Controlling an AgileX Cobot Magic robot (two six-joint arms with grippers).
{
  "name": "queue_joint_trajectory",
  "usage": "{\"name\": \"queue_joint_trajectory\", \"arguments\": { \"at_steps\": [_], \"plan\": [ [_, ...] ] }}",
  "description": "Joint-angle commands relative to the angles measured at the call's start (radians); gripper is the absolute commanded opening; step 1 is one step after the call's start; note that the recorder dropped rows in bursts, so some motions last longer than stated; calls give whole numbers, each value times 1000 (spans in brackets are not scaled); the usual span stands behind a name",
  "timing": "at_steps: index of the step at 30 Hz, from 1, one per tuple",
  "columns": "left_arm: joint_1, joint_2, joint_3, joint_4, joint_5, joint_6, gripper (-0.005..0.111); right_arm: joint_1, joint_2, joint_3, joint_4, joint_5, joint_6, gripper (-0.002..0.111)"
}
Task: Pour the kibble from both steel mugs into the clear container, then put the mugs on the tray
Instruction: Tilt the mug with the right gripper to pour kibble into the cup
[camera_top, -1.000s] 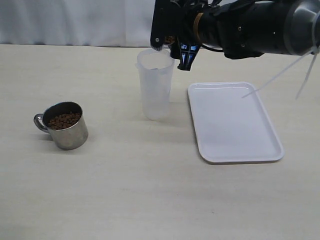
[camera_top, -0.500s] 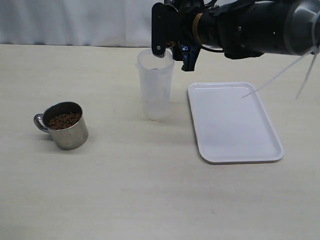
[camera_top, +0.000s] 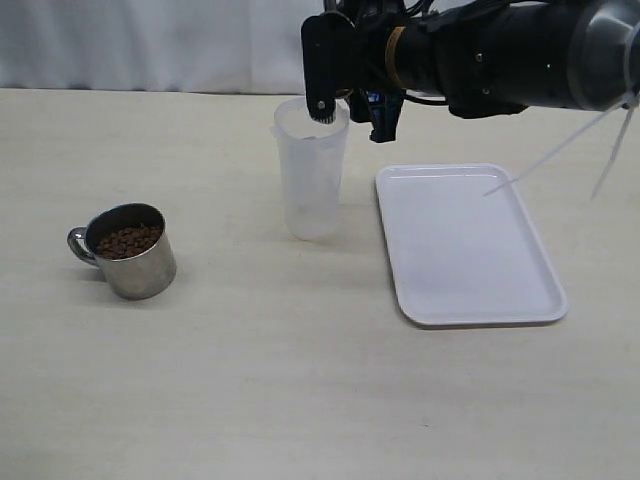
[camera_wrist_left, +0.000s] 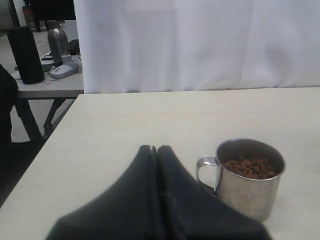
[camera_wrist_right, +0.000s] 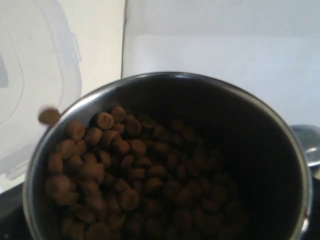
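The right hand (camera_top: 352, 108), over the tall translucent plastic tumbler (camera_top: 311, 180), mostly hides the tilted short shiny steel mug (camera_wrist_right: 235, 140) it grips, full of round brown kibble pellets (camera_wrist_right: 125, 170). The left hand (camera_wrist_left: 157, 150) is shut, empty, well short of the 2nd mug (camera_wrist_left: 250, 180) on the table (camera_wrist_left: 150, 115).

On the table (camera_top: 300, 390) the container (camera_top: 312, 175) stands in the middle, toward the far side. The tray (camera_top: 470, 250) lies just right of it, not touching, and reaches nearer. A mug (camera_top: 135, 265) sits well left of the container and nearer, handle to the left, with kibble (camera_top: 127, 241) in it. The left gripper (camera_wrist_left: 156, 150) is well short of this mug, high above the table. The right gripper (camera_top: 350, 85) hangs over the container's rim with a second mug (camera_wrist_right: 280, 150) in it, tipped; kibble lies heaped toward that mug's lip. A curtain (camera_top: 150, 40) hangs behind the table's far edge
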Motion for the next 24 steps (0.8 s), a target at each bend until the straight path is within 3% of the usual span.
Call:
{"name": "queue_joint_trajectory", "arguments": {
  "at_steps": [1,24],
  "plan": [
    [-2,-2,3,-3,-6,-2,0,1,-8,-19,-9,-7,-14,5],
    [-2,-2,3,-3,-11,-2,0,1,-8,-19,-9,-54,-170,5]
  ]
}}
